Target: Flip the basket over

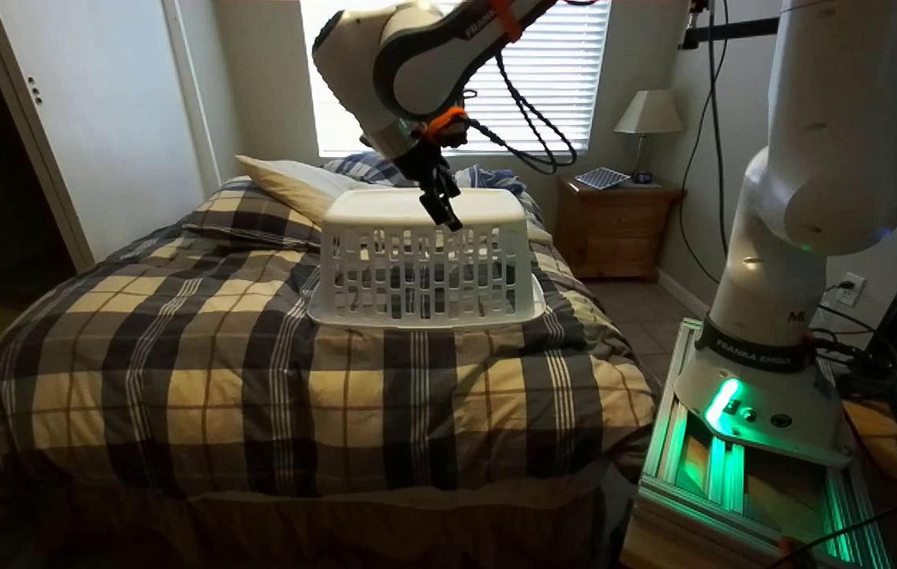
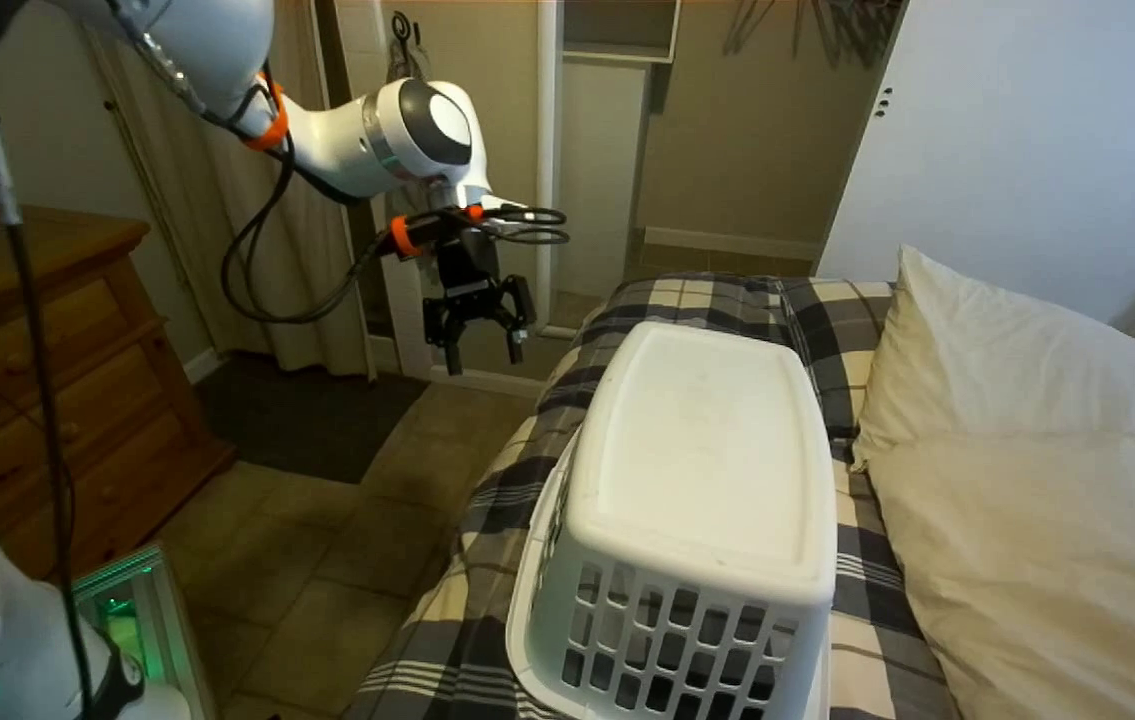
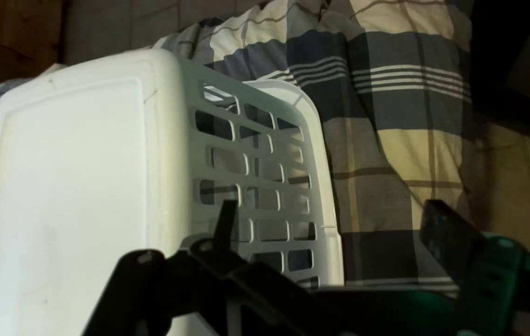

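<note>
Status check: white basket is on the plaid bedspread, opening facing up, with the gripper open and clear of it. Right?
Not quite: the white basket is upside down, opening facing the plaid bedspread. Both exterior views show its closed base on top and its rim down. The rest holds: the gripper is open and clear of it.

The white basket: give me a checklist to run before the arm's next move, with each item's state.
1. Basket bottom up on the plaid bedding: ok, flip not yet done.
2. End effector open: ok.
3. End effector gripping the basket: not ok, in an exterior view it hangs apart.
4. Rim in sight in the wrist view: ok, in part.
5. Nothing lying under the basket: cannot tell, the inside shows only partly.
</note>
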`<state>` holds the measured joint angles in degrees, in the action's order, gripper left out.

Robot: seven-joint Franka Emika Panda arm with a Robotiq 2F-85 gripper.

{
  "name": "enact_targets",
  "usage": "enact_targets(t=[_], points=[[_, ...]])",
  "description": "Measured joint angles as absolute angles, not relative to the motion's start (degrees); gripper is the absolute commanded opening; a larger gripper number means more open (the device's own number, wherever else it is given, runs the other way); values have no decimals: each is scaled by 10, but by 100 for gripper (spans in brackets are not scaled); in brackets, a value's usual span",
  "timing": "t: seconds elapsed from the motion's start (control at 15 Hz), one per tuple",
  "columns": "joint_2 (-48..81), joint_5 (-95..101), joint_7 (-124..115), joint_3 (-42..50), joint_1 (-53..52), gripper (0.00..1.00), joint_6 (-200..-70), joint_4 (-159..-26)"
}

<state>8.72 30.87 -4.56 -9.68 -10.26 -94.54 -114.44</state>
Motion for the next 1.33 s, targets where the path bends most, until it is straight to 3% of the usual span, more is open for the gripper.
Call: enact_targets(t=[0.33, 1.33], points=[[163, 395, -152, -104, -160, 100, -894, -1125], [161, 395, -152, -103, -156, 100, -894, -1123]])
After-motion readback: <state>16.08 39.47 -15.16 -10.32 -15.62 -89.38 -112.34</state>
